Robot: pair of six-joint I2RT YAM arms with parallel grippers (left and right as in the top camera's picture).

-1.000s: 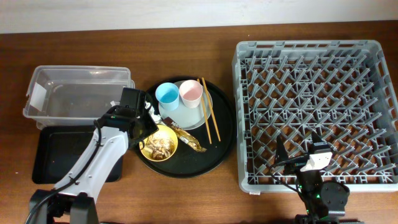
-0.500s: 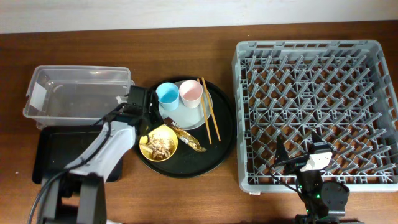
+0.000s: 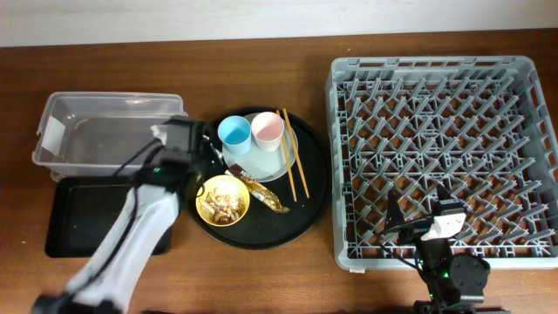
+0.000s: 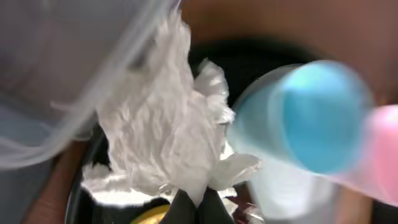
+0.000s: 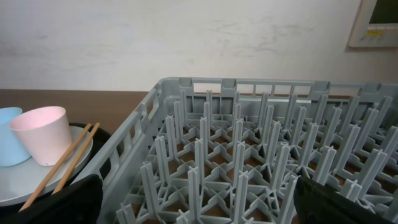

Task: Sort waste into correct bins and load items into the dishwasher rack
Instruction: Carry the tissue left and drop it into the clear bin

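Pinched by its tip in the left fingers [image 4: 184, 211], the white tissue [image 4: 165, 134] could be snagged on the rim of the clear tub [image 4: 56, 68] and dropped.

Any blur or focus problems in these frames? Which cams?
Overhead: the left arm is smeared and ghosted towards its base; the tub and rack are crisp. Left wrist: the tissue pinched in the left claw is fairly sharp, but the blue cup and pink cup are badly blurred. Right wrist: sharp and evenly lit, rack pegs clear.
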